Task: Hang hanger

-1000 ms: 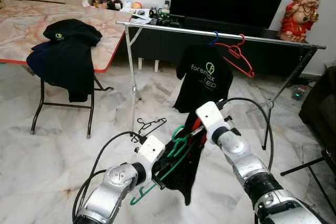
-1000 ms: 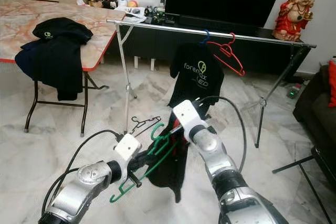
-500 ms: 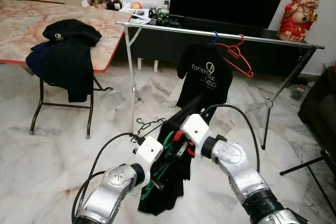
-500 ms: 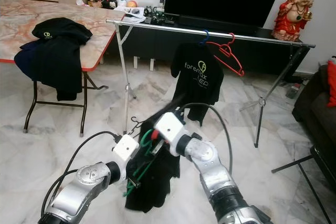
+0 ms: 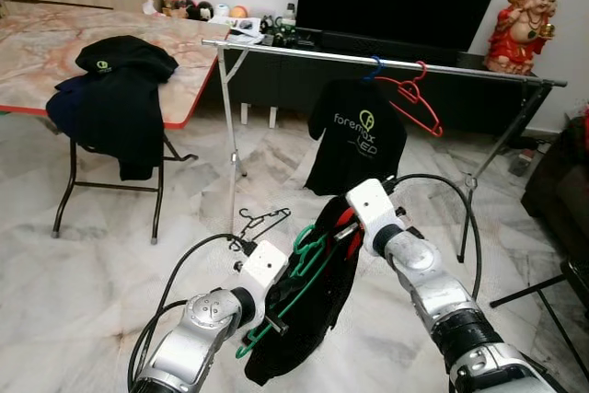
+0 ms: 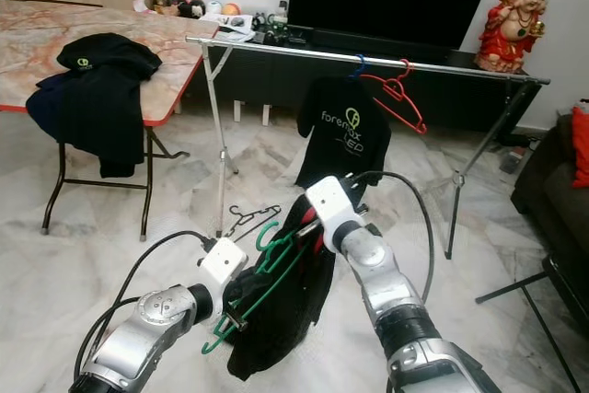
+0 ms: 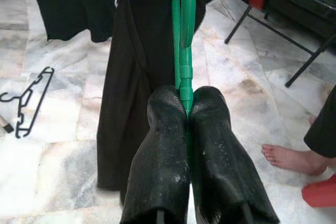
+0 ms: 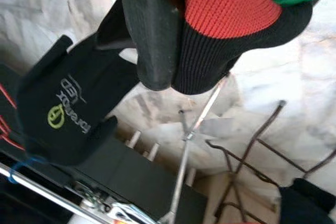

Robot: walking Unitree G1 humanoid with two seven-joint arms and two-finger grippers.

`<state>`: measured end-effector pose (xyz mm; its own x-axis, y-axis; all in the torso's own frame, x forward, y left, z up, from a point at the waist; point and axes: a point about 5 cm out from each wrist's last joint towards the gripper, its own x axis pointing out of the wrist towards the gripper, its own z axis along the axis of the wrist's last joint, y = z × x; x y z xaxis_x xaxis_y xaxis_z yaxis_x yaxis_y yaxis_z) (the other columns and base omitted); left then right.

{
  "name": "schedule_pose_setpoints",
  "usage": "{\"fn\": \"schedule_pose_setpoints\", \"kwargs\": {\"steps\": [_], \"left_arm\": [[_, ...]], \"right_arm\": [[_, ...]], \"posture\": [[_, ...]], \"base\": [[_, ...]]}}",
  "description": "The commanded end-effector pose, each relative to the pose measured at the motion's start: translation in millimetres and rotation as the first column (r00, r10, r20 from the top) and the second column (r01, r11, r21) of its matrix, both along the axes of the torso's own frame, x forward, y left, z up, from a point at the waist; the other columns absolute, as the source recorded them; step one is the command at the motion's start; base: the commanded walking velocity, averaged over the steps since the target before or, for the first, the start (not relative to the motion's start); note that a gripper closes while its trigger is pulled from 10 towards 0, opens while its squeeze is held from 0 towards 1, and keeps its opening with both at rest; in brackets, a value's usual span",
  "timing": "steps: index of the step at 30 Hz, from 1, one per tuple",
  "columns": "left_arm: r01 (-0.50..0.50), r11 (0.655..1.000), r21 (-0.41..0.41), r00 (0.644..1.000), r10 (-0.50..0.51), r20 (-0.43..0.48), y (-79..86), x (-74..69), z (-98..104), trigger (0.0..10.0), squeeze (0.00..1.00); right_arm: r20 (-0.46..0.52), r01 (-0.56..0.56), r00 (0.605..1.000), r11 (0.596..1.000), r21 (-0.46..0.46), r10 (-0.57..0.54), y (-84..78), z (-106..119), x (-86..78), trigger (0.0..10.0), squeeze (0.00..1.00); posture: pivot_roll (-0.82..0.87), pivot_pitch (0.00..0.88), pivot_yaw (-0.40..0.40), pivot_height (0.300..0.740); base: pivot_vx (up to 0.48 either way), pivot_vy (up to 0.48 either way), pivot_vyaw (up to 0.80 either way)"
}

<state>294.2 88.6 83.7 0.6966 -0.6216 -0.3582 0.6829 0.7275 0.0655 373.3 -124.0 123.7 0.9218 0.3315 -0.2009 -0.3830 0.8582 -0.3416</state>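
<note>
My left gripper (image 5: 274, 317) is shut on the lower bar of a green hanger (image 5: 309, 259); the left wrist view shows both fingertips (image 7: 167, 109) clamped on that green hanger (image 7: 181, 40). A black garment (image 5: 311, 324) with a red-and-black knit collar (image 8: 224, 4) hangs from my right gripper, behind the hanger. My right gripper (image 5: 344, 228) is shut on the collar just above the hanger's hook. Behind them stands a metal clothes rail (image 5: 304, 50), carrying a black printed T-shirt (image 5: 359, 135) on a blue hanger and a bare red hanger (image 5: 416, 98).
A black wire hanger (image 5: 261, 221) lies on the marble floor by the rail's left leg. A folding table (image 5: 46, 48) with dark clothes (image 5: 115, 94) stands at the left. A person's bare foot (image 7: 292, 159) is near. A dark sofa edge (image 5: 563, 181) is at the right.
Half a second ago my right gripper was further left and lower; it has moved right and up with the collar. The garment now hangs from my right gripper, not yet on the green hanger.
</note>
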Motion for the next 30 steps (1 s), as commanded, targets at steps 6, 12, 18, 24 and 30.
{"fn": "schedule_pose_setpoints", "kwargs": {"steps": [6, 12, 18, 24, 30], "left_arm": [[-0.043, 0.997, 0.058, 0.999, 0.044, -0.011, 3.7, 4.1, -3, 10.0, 0.00], [-0.104, 0.992, 0.077, 0.994, 0.106, -0.020, 11.6, 8.8, -4, 10.0, 0.00], [-0.052, 0.997, 0.053, 0.998, 0.053, -0.024, 6.0, 4.3, -3, 10.0, 0.00], [-0.073, 0.995, 0.061, 0.997, 0.075, -0.022, 3.3, 6.4, -3, 10.0, 0.00], [-0.091, 0.994, 0.060, 0.995, 0.093, -0.020, 4.5, 8.3, -3, 10.0, 0.00]], "right_arm": [[0.043, 0.036, 0.998, 0.999, 0.025, -0.037, 0.7, 12, 5.6, 10.0, 0.00], [0.036, 0.041, 0.998, 0.999, 0.035, -0.043, 2.8, 9, 5.5, 10.0, 0.00], [0.022, 0.001, 1.000, 0.999, 0.036, -0.002, 9.4, 7, 3.1, 10.0, 0.00], [0.010, -0.045, 0.999, 0.997, 0.062, 0.045, 20.8, 7, -0.7, 10.0, 0.00], [-0.032, -0.143, 0.988, 0.966, 0.215, 0.153, 48.9, 7, -17.0, 10.0, 0.00]], "posture": [[0.14, 0.000, -0.116, 0.740], [0.14, 0.000, -0.115, 0.740], [0.14, 0.000, -0.114, 0.740], [0.14, 0.000, -0.115, 0.740], [0.13, 0.000, -0.116, 0.740]], "base": [[0.000, 0.000, 0.00], [0.000, 0.000, 0.00], [0.000, 0.000, 0.00], [0.000, 0.000, 0.00], [0.000, 0.000, 0.00]]}}
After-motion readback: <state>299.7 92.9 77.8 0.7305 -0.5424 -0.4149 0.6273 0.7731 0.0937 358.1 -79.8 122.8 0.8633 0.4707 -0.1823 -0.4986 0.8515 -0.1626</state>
